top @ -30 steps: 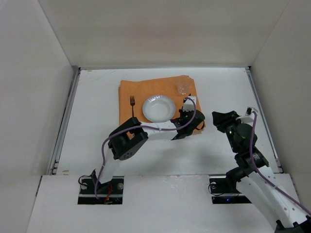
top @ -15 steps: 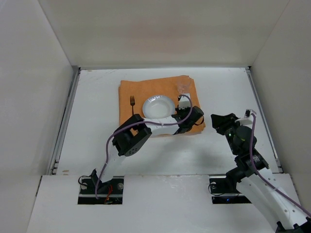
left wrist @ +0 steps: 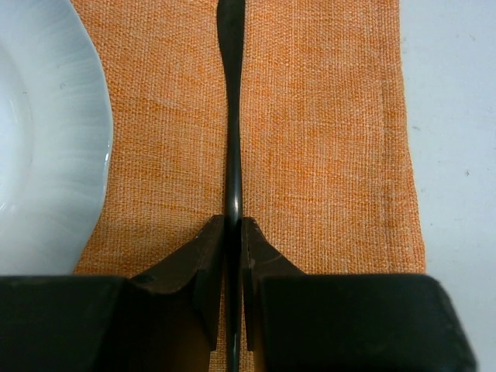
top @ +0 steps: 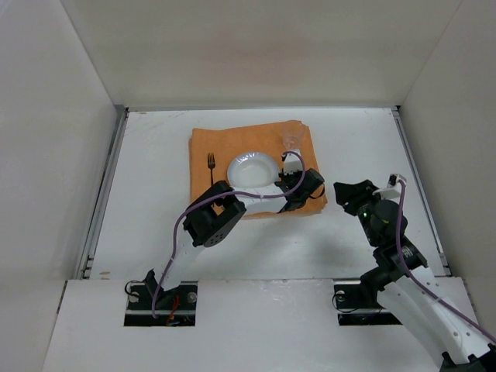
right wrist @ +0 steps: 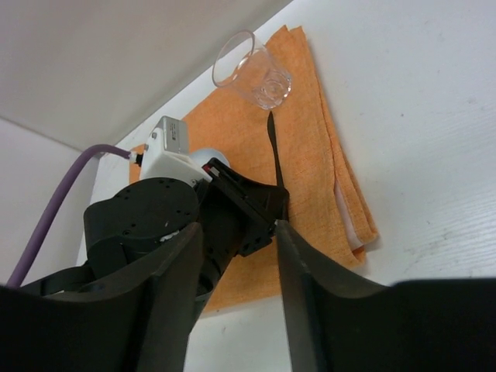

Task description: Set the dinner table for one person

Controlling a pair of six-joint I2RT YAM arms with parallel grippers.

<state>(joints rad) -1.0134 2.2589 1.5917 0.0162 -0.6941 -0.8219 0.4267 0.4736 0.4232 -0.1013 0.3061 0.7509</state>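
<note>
The worktop [top: 155,170] spreads white under both arms, with an orange cloth [left wrist: 325,139] on its far middle part. On the cloth sit a plate [left wrist: 46,155], a fork [top: 210,163] to its left and a glass [top: 291,138] at the far right corner. The left claw [left wrist: 231,232] is closed tight on a thin dark utensil [left wrist: 231,155], likely a knife seen edge-on. It holds the utensil over the strip of cloth right of the plate, pointing away toward the glass. Whether it touches the cloth I cannot tell. The right claw [right wrist: 239,229] hangs off to the right, jaws apart and empty.

The step in hand looks like placing this last piece beside the plate. Next it calls for letting go of the utensil flat on the cloth, parallel to the plate's edge and short of the glass, then lifting straight off
</note>
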